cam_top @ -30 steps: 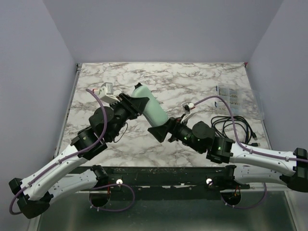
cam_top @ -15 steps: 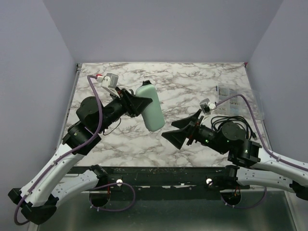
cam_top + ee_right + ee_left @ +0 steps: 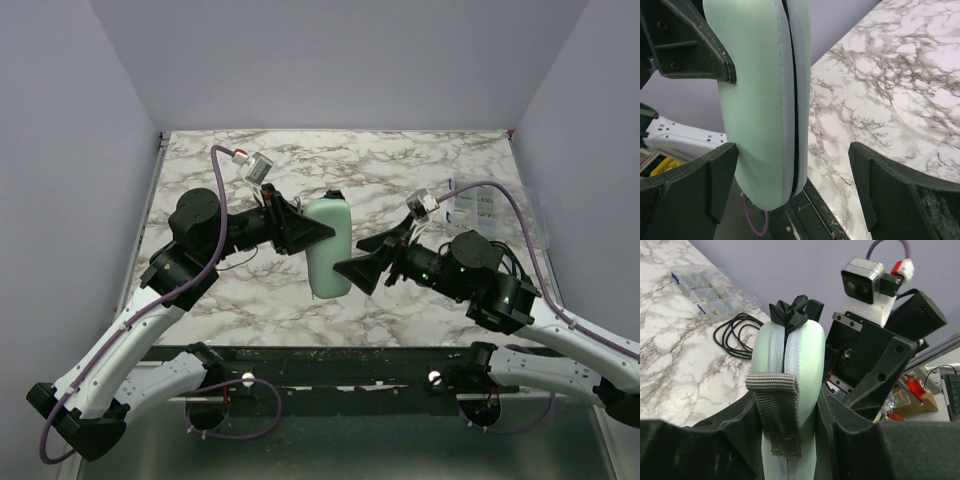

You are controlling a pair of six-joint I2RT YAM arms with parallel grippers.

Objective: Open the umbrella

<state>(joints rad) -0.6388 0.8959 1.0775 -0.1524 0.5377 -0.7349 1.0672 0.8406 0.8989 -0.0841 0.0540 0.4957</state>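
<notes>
The pale mint-green clamshell case (image 3: 328,245) is held in the air above the table, long axis running from far to near. My left gripper (image 3: 312,232) is shut on its sides; in the left wrist view (image 3: 790,440) the jaws clamp the case (image 3: 787,355) below its grey webbing loop (image 3: 776,400). Of the umbrella, only a bunch of black fabric (image 3: 790,312) shows, poking from the case's far end; the rest is hidden. My right gripper (image 3: 352,258) is open at the case's near end. In the right wrist view (image 3: 792,185) the case (image 3: 760,100) hangs between its fingers, close to the left one.
A coiled black cable (image 3: 735,335) lies on the marble table (image 3: 400,175) at the right, partly under my right arm. A clear compartment box (image 3: 480,205) sits at the right edge. The table's front rail (image 3: 320,355) runs below the case.
My left gripper carried the case rightward toward the table's middle. My right gripper, after pulling back to the right, moved left again and now brackets the case's near end.
</notes>
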